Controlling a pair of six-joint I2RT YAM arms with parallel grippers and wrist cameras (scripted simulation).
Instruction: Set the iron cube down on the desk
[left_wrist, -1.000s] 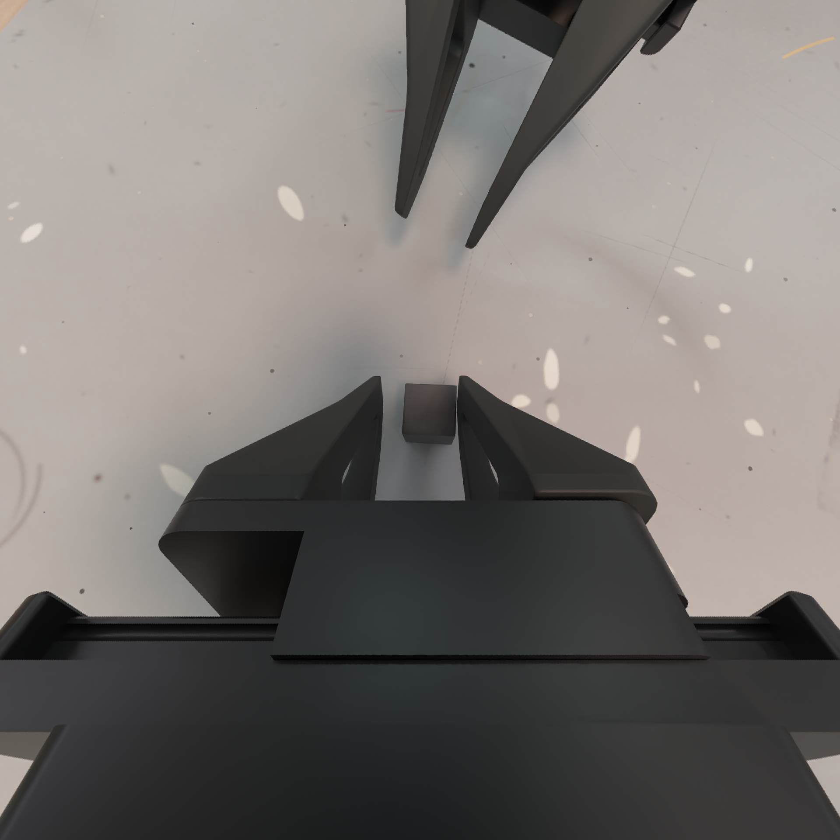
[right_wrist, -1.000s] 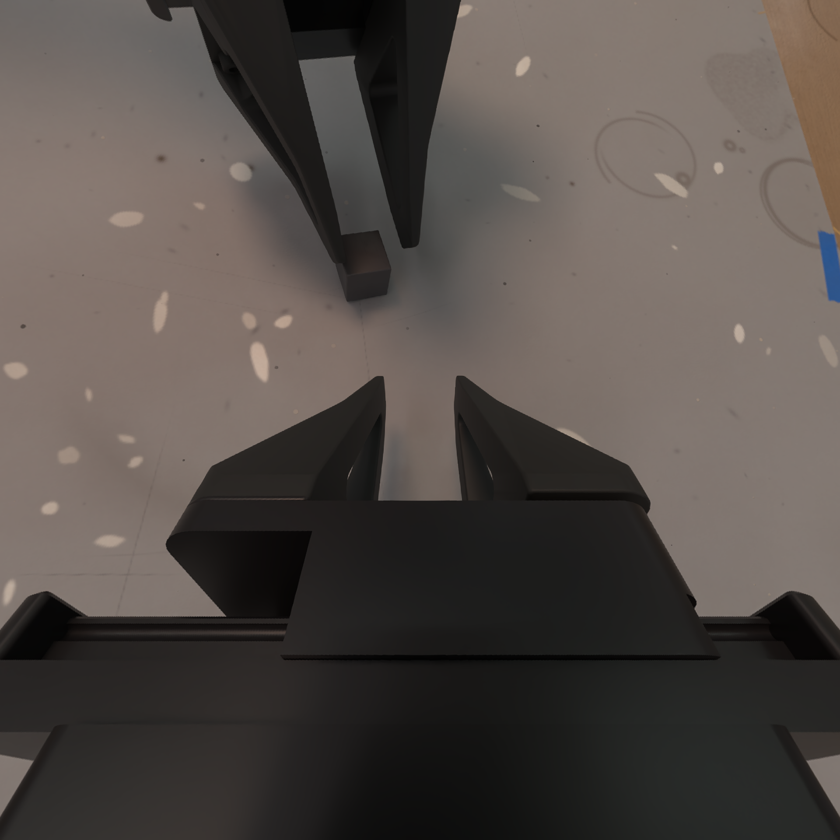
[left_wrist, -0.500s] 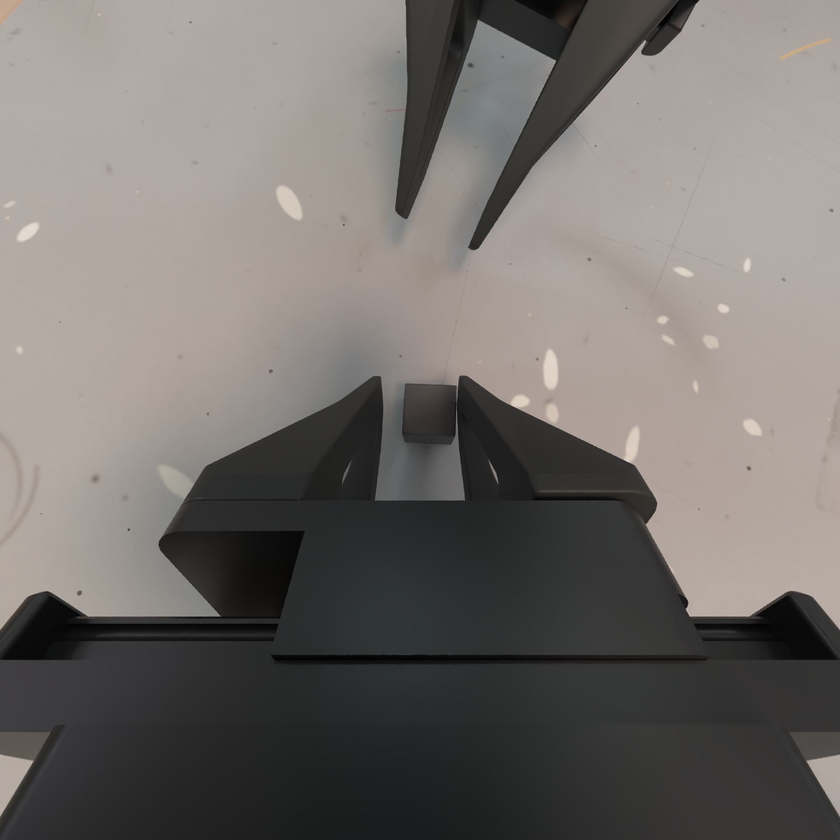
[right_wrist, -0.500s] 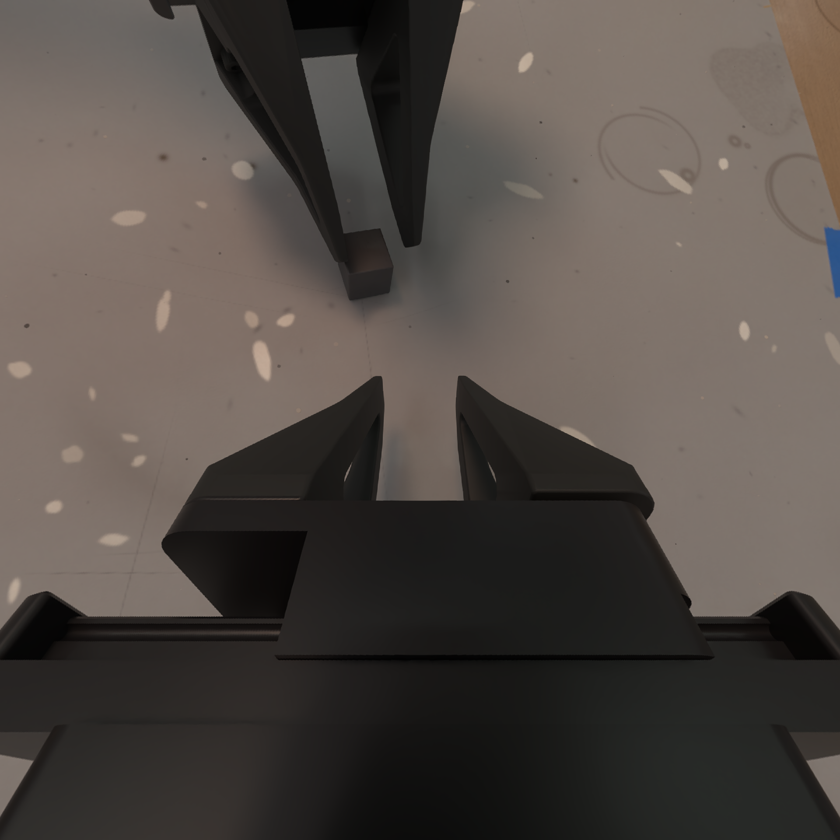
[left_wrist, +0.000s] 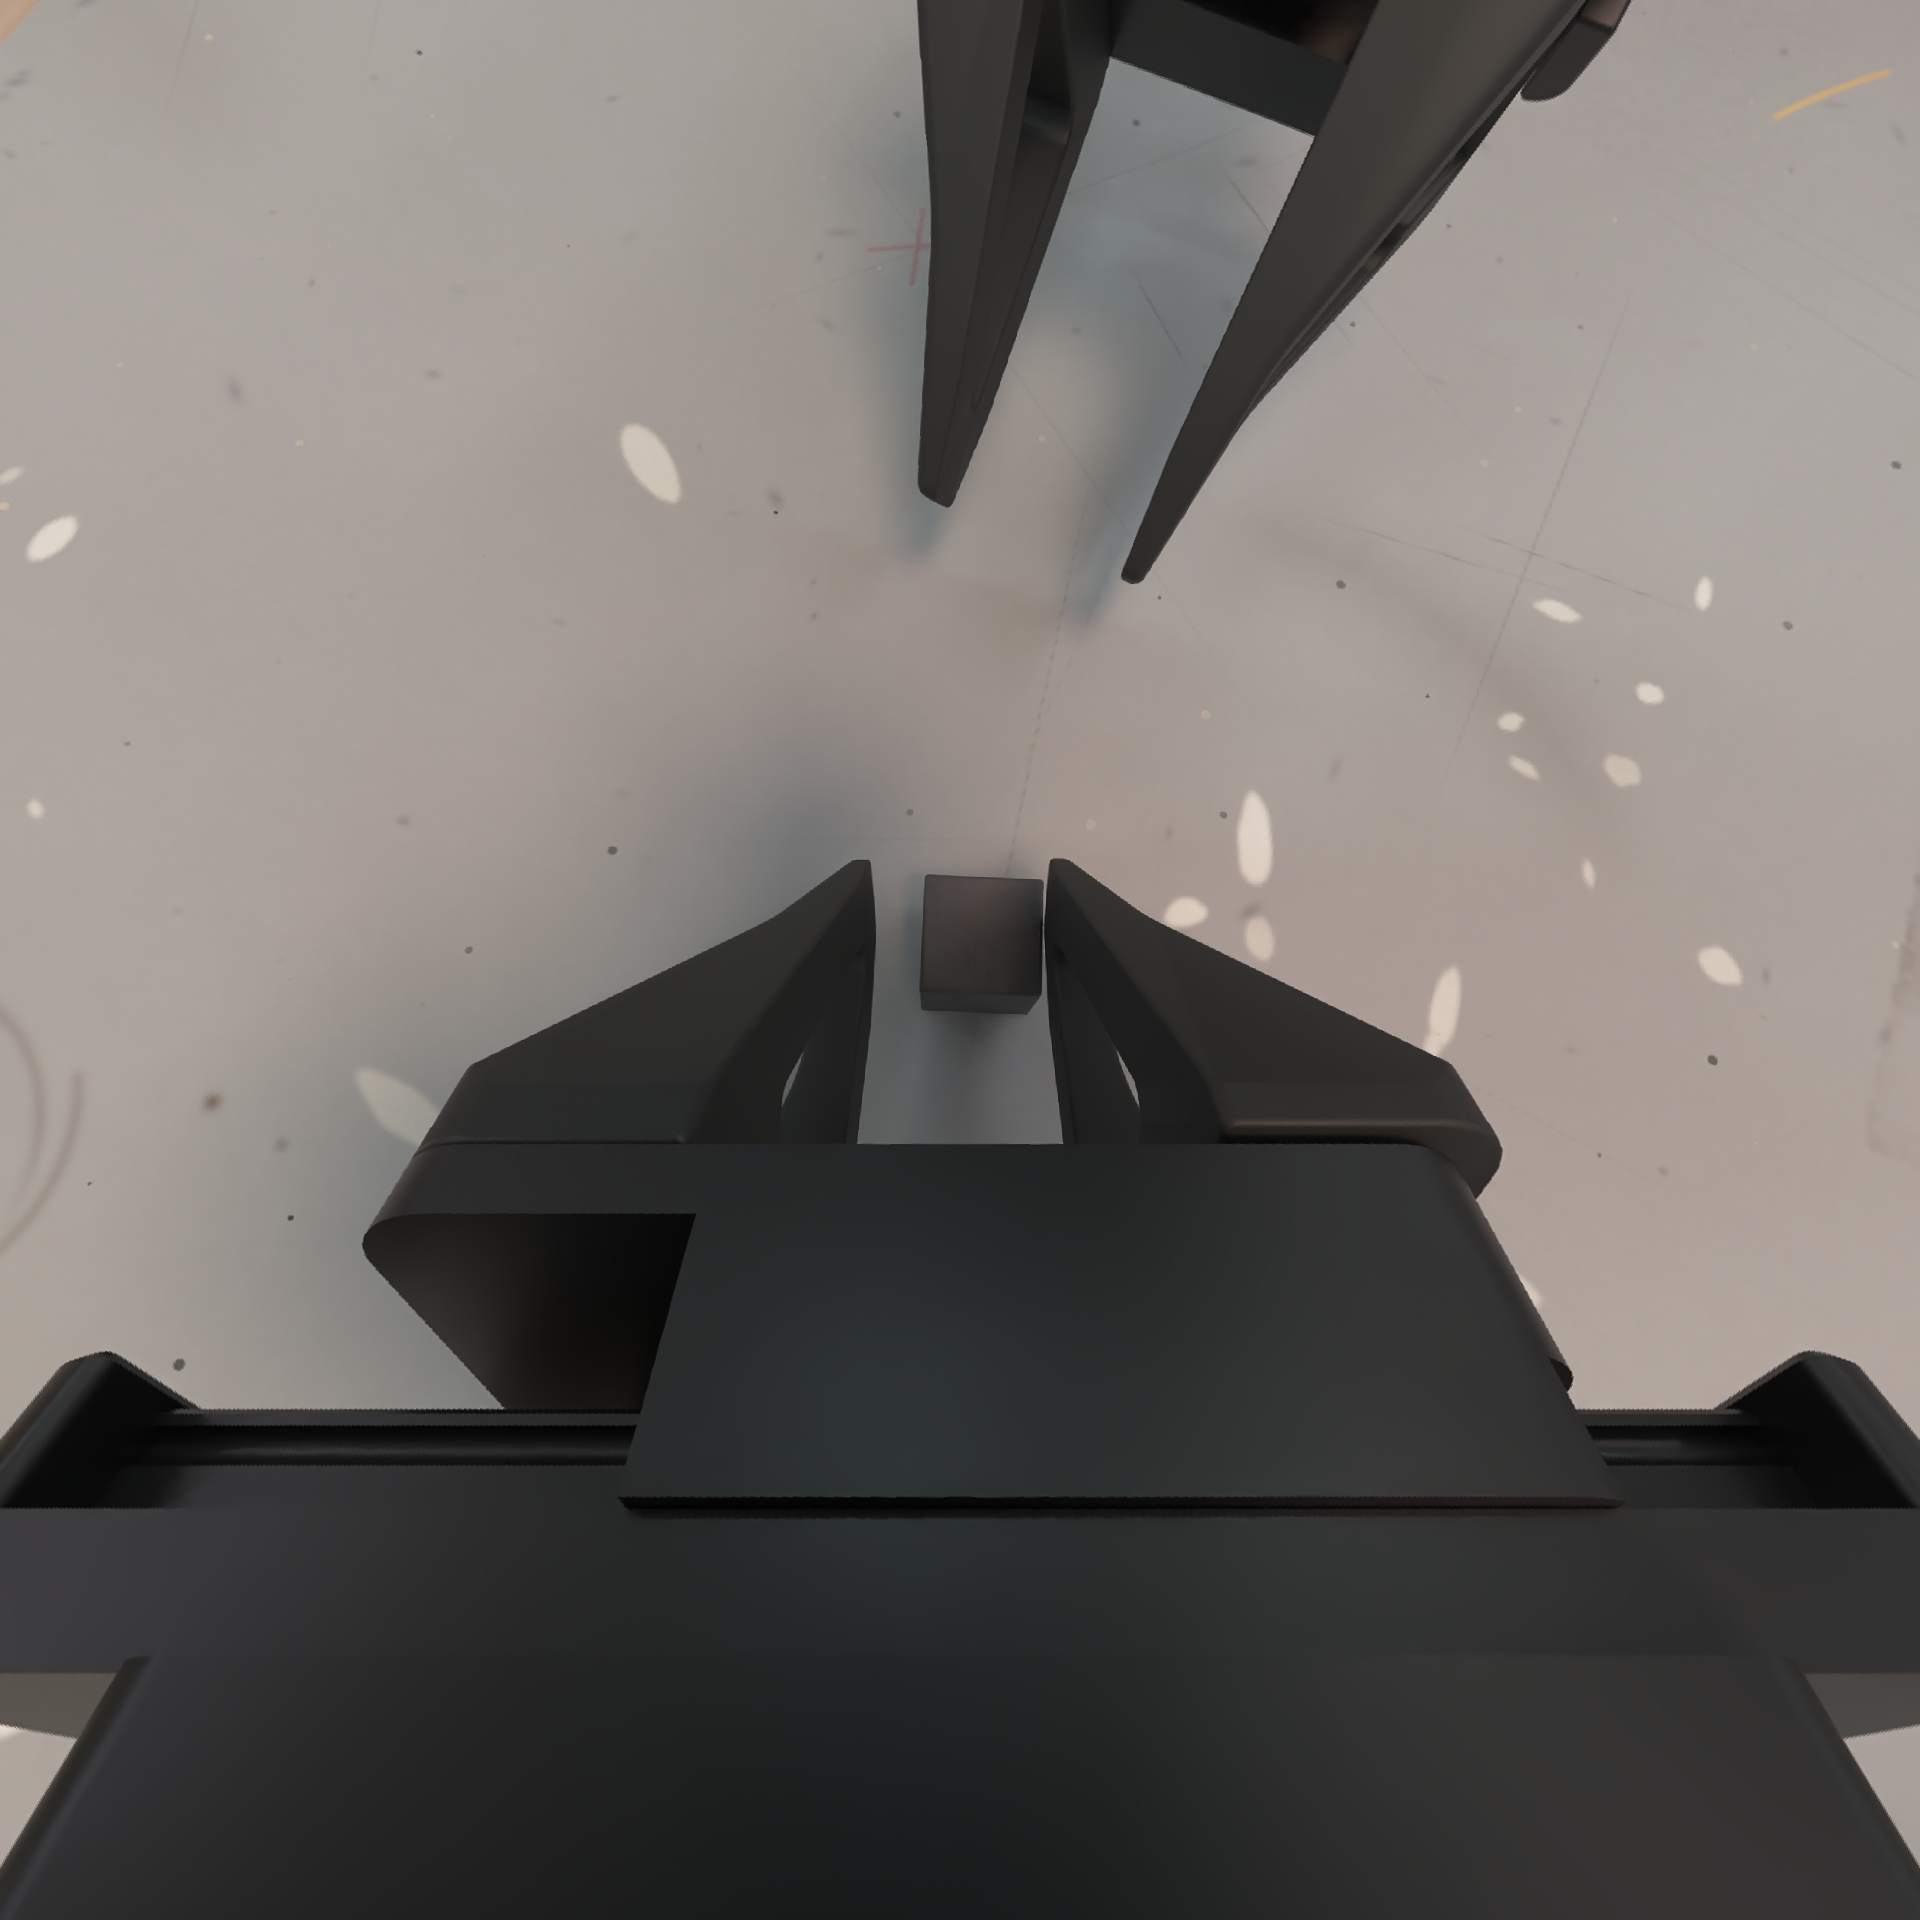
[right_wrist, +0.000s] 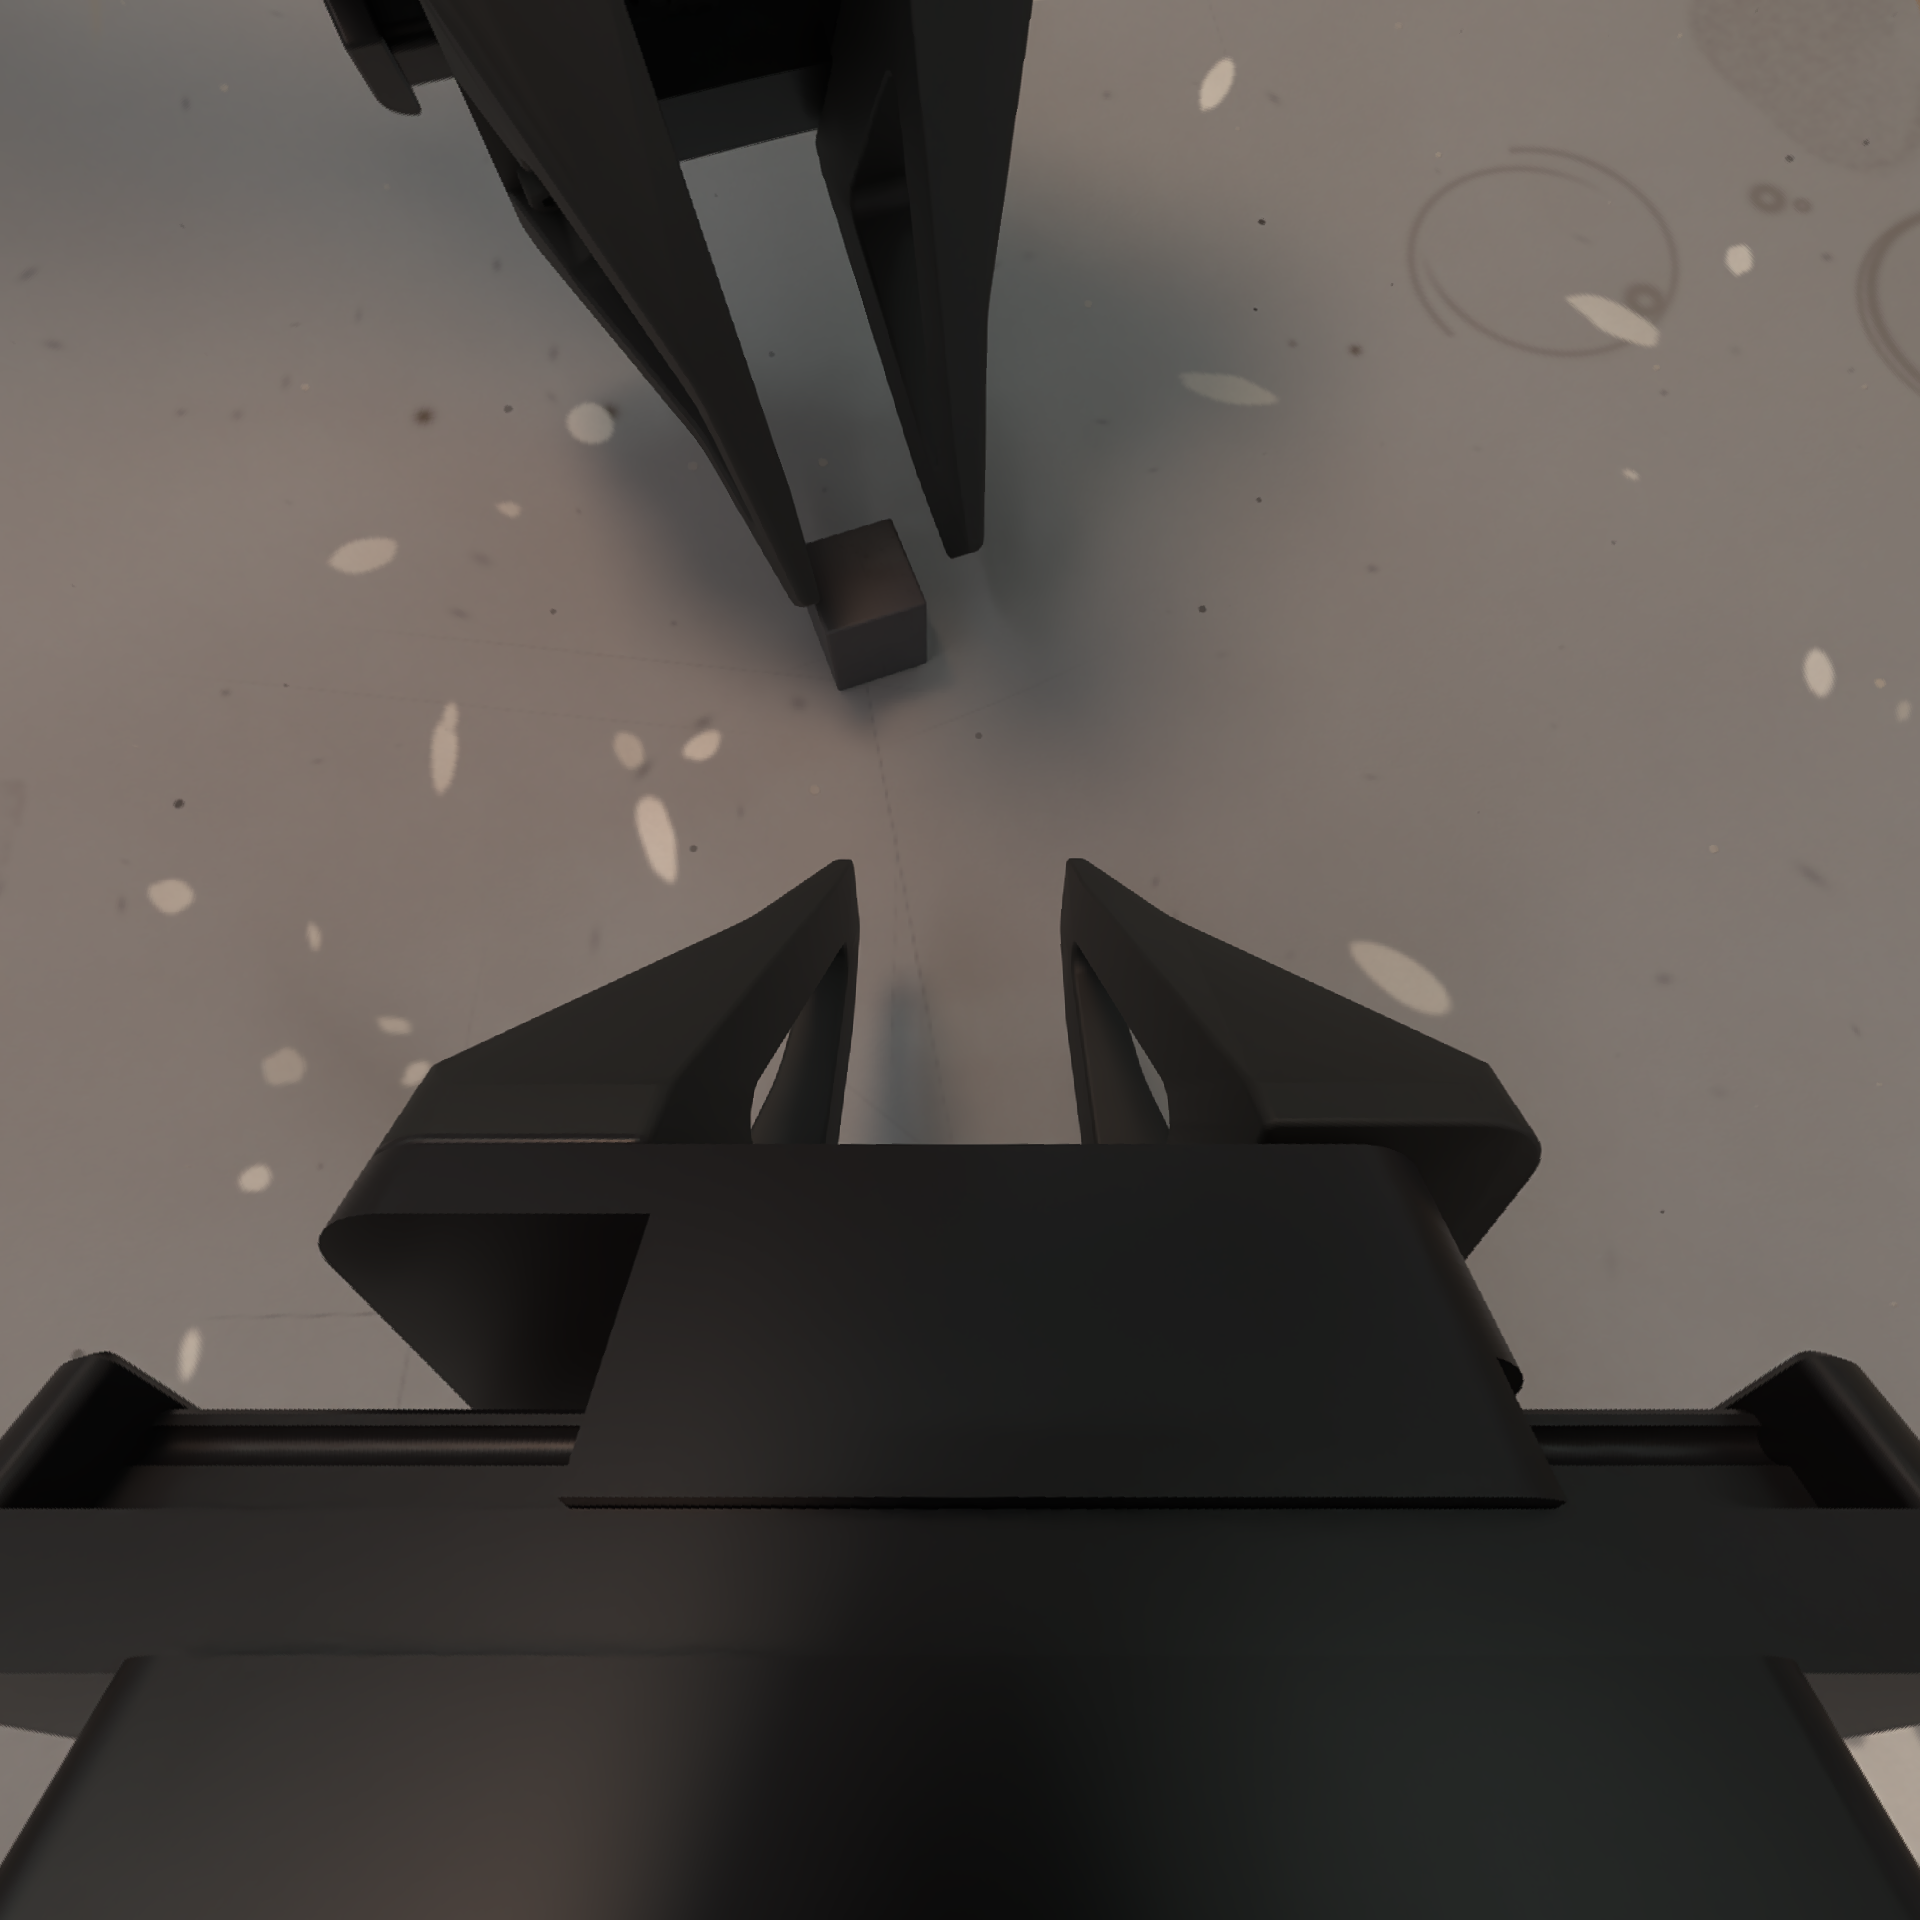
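The iron cube is small and dark. It sits between the fingers of my left gripper, close against the right finger, with a clear gap to the left finger. In the right wrist view the cube appears to rest on the grey desk, beside one finger of the left gripper and apart from the other. The left gripper is open. My right gripper is open and empty, pointing at the cube from a short way off. It also shows in the left wrist view, hanging over the desk.
The desk is grey with pale flecks and dark specks. Ring stains mark it at the right wrist view's upper right. A faint ring mark lies at the left wrist view's left edge.
My right gripper's fingers have spread a little wider, and its view has shifted slightly, so the wooden edge and blue tape at the right are out of view. The left gripper and cube have not moved.
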